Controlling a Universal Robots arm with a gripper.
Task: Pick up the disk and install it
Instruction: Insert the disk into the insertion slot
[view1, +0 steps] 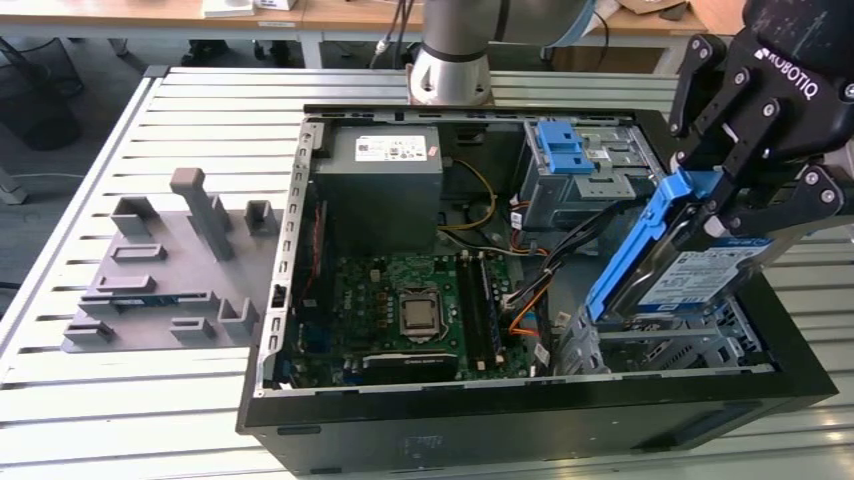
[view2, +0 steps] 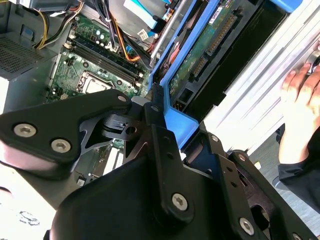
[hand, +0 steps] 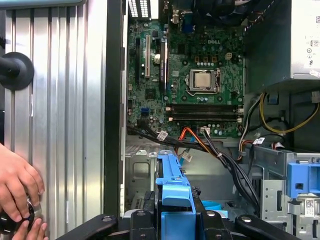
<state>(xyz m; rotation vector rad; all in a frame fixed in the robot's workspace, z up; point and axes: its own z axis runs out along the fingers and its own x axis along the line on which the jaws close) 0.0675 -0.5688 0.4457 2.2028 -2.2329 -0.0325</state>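
Note:
The disk (view1: 701, 275), a silver hard drive with a white-and-blue label in a blue carrier frame, hangs tilted and nearly on edge above the drive bay (view1: 667, 350) at the exterior view's right of the open computer case (view1: 534, 420). My black gripper (view1: 741, 190) is shut on the disk's upper end. In the second wrist view the disk (view2: 200, 55) shows its green circuit-board underside and blue frame between the fingers (view2: 155, 125). The first wrist view looks down the blue frame (hand: 172, 190) into the case.
Inside the case sit a green motherboard (view1: 414, 310), a grey power supply box (view1: 380, 175), a light-blue latch on a metal cage (view1: 567, 155) and loose cables (view1: 534, 290). A grey fixture plate (view1: 167, 270) lies on the slatted table. A person's hand (hand: 17, 190) rests beside the case.

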